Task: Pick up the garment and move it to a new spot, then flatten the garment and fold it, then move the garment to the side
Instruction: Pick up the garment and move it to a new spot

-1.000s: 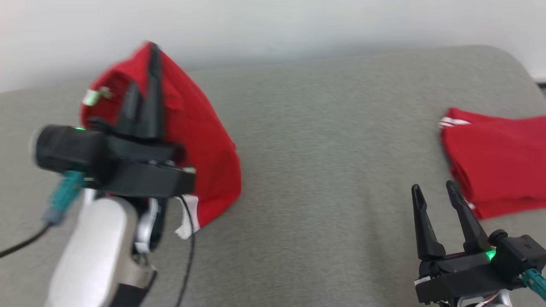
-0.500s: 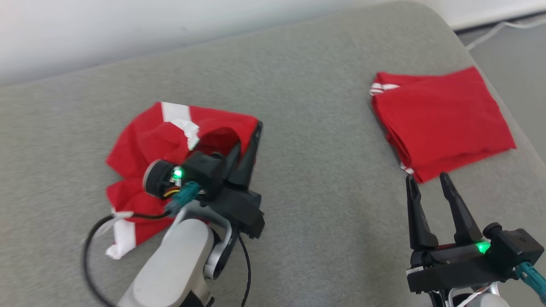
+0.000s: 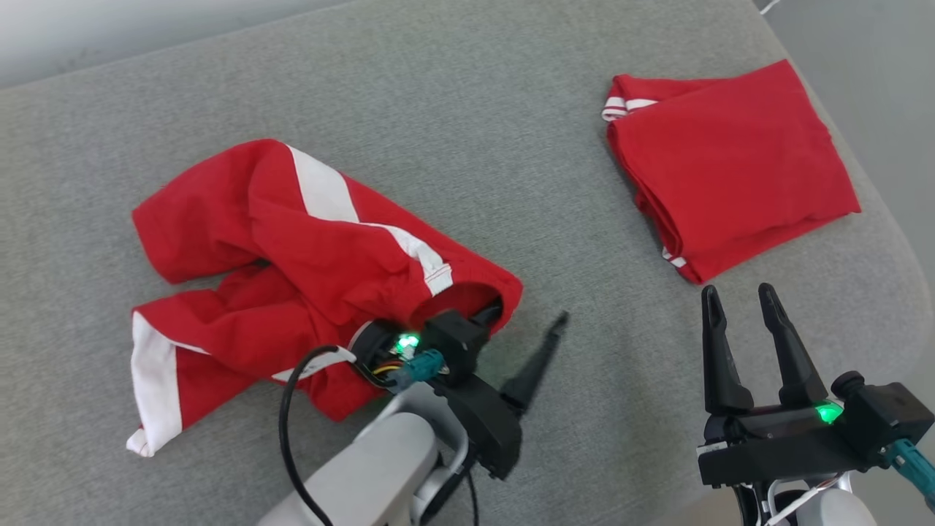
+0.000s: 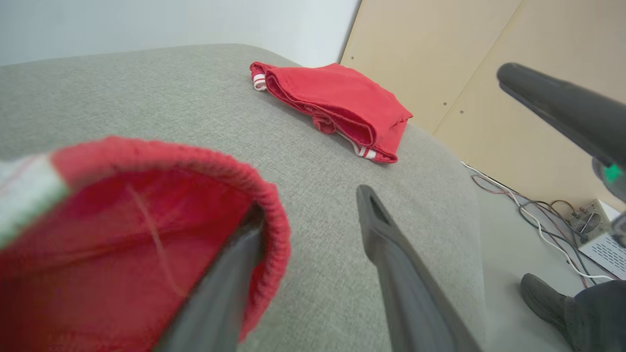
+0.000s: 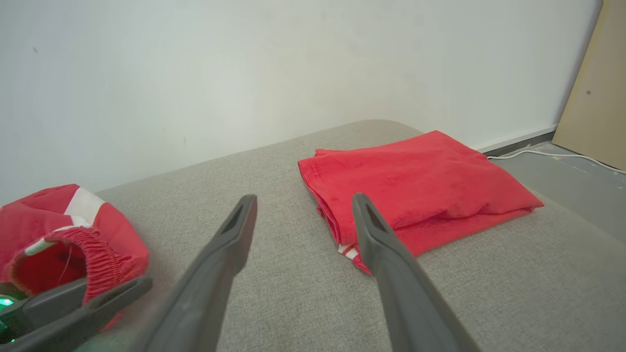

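While my left hand [image 3: 529, 315] is spread, gripping nothing, one finger inside the garment [image 3: 307, 241] waistband, my right hand [image 3: 738, 296], right of it, gapes empty.

On cushion [image 3: 511, 109]: garment [image 3: 307, 248] left; folded garment [image 3: 730, 161] right, farther back, well apart.

Left pincer [image 3: 527, 315] black, green-lit; forearm [image 3: 372, 475] silver, cable [image 3: 284, 409] black.

Soft red cloth garment [image 3: 321, 256], coarse grey woven cushion [image 3: 511, 146]
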### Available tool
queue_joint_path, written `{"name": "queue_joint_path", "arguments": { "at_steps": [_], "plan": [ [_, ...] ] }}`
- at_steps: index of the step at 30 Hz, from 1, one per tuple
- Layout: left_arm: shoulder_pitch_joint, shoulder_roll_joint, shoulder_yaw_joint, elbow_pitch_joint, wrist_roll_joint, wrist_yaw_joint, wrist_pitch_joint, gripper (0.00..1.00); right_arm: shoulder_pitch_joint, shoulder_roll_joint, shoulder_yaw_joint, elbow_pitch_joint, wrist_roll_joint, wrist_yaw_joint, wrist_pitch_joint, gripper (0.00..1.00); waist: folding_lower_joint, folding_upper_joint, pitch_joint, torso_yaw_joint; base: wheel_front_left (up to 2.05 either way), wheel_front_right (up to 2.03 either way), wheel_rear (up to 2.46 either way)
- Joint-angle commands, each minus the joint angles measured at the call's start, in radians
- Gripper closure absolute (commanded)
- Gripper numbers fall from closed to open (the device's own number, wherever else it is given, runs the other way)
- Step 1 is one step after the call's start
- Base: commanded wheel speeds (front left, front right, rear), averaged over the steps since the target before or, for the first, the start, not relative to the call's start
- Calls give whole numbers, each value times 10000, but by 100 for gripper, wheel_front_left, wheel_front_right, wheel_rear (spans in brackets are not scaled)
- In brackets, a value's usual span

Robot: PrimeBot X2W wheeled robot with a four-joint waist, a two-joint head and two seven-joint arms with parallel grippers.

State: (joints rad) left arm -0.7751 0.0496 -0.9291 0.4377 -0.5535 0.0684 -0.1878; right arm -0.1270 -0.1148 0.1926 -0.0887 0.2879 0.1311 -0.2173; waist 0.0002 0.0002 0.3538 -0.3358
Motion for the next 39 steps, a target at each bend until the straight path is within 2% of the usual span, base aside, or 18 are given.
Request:
{"name": "queue_joint_path", "arguments": {
  "at_steps": [1, 5, 11, 15, 18, 23, 27, 32, 35, 39],
  "plan": [
    [-88, 24, -255, -158, -223, 70, -163, 0, -65, -25, -44, 6, -10, -7, -44, 0, -2, -2, -99, 212, 0, 0, 0],
    [-120, 20, -708, -669, -623, 211, -437, 0, -28, -132, -168, -49, -57, -7, -17, 0, -2, -2, -289, 624, 0, 0, 0],
    [202, 78, -693, -1252, -820, 501, -553, 0, 144, -241, -408, -184, -118, -7, 147, 0, -2, -2, -590, 1330, 0, 0, 0],
    [500, 292, -707, -1449, -1257, 324, -125, 0, 208, -279, -537, -343, -162, -7, 304, 0, -2, -2, -768, 1703, 0, 0, 0],
    [645, 512, -816, -1629, -1312, 352, 178, 0, 290, -289, -610, -433, -197, -7, 395, 0, -2, -2, -881, 1867, 0, 0, 0],
    [935, 890, -592, -2011, -1114, 857, -54, 0, 407, -271, -672, -534, -227, -7, 482, 0, -2, -2, -1048, 1995, 0, 0, 0],
    [1314, 1387, 267, -2757, -1019, 1635, -526, 0, 549, -300, -803, -625, -279, -7, 562, 0, -2, -2, -1221, 2207, 0, 0, 0],
    [1910, 1937, 2019, -3932, -823, 2448, -759, 0, 618, -441, -804, -731, -340, -7, 678, 0, -2, -2, -1440, 2599, 0, 0, 0],
    [2421, 1958, 3328, -4601, -443, 2679, -774, 0, 646, -515, -765, -763, -354, -7, 777, 0, -2, -2, -1559, 2818, 0, 0, 0],
    [3140, 1756, 4960, -5111, 119, 2655, -776, 0, 612, -597, -619, -788, -342, -7, 848, 0, -2, -2, -1727, 2961, 0, 0, 0]
  ]
}}
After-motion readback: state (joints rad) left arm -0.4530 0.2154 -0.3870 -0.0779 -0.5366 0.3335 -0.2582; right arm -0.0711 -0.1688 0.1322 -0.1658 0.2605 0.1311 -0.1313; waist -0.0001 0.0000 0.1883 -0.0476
